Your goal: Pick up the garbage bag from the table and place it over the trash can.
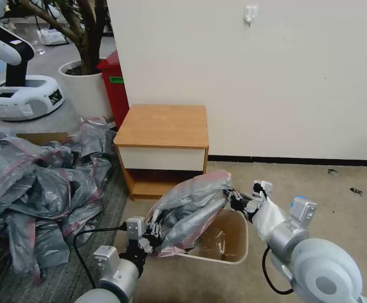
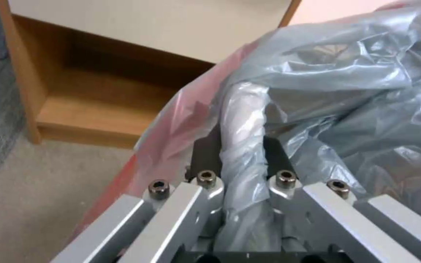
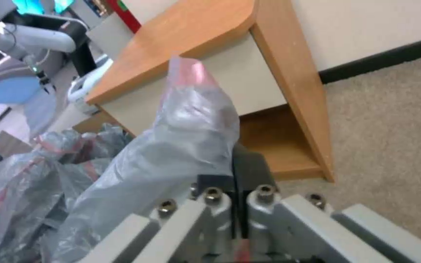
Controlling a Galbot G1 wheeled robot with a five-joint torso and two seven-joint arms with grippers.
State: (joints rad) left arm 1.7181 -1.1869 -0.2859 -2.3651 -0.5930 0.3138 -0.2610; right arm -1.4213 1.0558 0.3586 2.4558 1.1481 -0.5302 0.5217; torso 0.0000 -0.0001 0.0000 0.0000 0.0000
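A crinkly grey garbage bag [image 1: 191,208] with a pink-red rim hangs stretched between my two grippers, above the near-left part of the beige trash can [image 1: 227,240] on the carpet. My left gripper [image 1: 156,235] is shut on the bag's lower left edge; in the left wrist view a twisted fold of the bag [image 2: 245,146] is pinched between the left gripper [image 2: 242,153] fingers. My right gripper [image 1: 233,198] is shut on the bag's upper right edge, and the bag [image 3: 186,135] hangs away toward the left gripper. The wooden table [image 1: 163,126] stands just behind, its top bare.
A large heap of grey-pink bags [image 1: 36,189] covers the floor to my left. A tall red bin [image 1: 115,86] and a white planter [image 1: 82,86] stand behind the table by the wall. Open carpet lies to the right of the trash can.
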